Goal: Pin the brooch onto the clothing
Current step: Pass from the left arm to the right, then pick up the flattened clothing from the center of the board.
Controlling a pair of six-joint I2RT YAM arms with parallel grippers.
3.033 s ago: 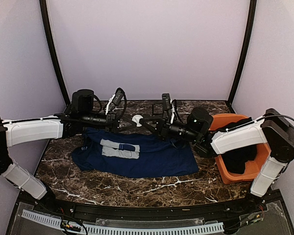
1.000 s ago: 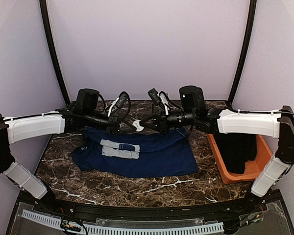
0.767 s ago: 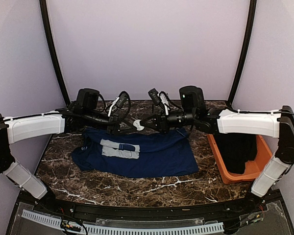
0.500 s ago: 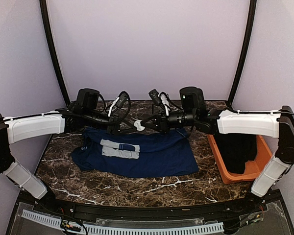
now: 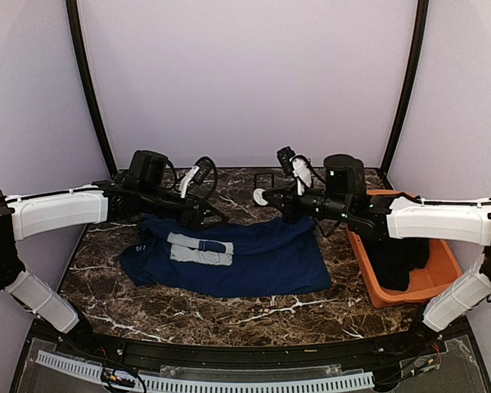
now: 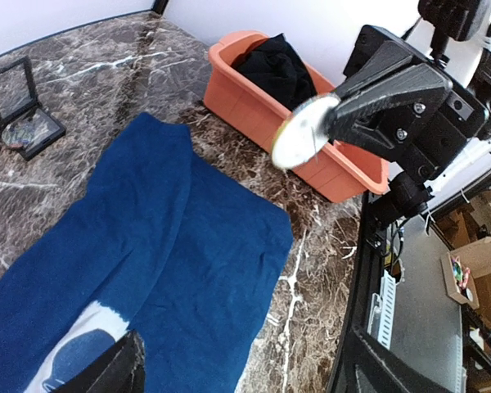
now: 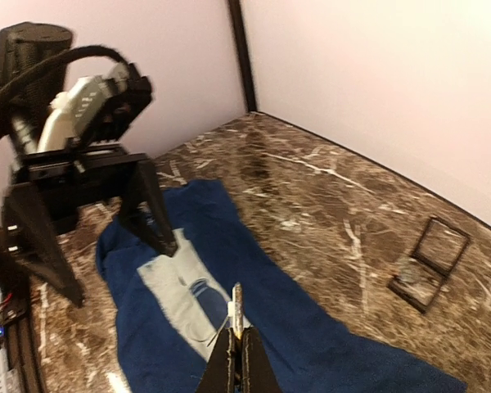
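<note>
Left tool [image 5: 206,214] waiting, right tool [image 5: 269,197] presenting the brooch [image 6: 301,133].
The left one is hanging wide and empty over the clothing [image 5: 254,258], which is lying flat on the counter [image 5: 229,311]. The right one is pinching the brooch's edge in the air above the shirt's far hem, probably to keep its white back free for pinning.

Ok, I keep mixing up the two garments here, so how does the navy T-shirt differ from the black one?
The navy T-shirt lies spread flat on the table; the black garment sits bunched in the orange bin. The navy T-shirt bears a light grey print; the black garment shows none. Both are dark cloth.
</note>
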